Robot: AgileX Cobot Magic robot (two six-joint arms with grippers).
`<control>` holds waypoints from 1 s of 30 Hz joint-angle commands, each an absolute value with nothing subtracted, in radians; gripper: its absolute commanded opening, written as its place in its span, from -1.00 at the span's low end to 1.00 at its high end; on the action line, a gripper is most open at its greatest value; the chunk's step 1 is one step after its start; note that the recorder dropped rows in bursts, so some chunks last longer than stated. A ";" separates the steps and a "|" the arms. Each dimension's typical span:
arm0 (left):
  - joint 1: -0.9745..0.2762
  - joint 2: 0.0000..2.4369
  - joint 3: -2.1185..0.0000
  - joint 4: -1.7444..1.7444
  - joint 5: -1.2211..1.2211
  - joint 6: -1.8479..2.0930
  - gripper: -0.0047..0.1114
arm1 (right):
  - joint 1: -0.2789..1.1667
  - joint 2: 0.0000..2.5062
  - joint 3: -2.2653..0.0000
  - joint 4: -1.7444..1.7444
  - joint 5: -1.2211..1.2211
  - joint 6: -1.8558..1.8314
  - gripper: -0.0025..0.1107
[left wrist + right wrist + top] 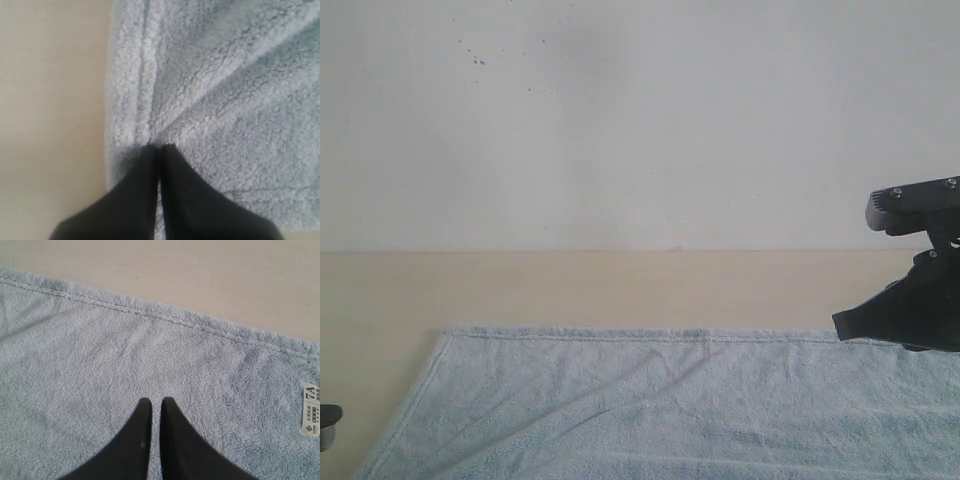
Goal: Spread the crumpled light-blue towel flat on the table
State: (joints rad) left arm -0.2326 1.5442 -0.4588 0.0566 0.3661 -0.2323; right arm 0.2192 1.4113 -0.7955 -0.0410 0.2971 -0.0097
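The light-blue towel [670, 400] lies mostly spread across the beige table [620, 290], its far hem straight, with long creases running toward its lower-left part. In the left wrist view my left gripper [157, 146] is shut at the towel's [225, 90] side hem, where the folds converge at its tips. Both black fingers of my right gripper [156, 400] are close together over flat towel [125, 350], holding nothing. At the right edge of the exterior view that gripper [910, 305] hangs above the towel's far right part. A white label [311, 410] sits near the hem.
A white-grey wall [640, 120] with dark specks rises behind the table. Bare table [50, 100] lies beside the towel's left edge and beyond its far hem [200, 270]. A small dark part [328, 420] shows at the exterior view's left edge.
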 commanded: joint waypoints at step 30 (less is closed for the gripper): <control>-0.231 1.848 -0.989 -0.134 0.118 0.148 -0.85 | 0.222 1.404 -0.802 0.000 0.388 -0.006 -0.84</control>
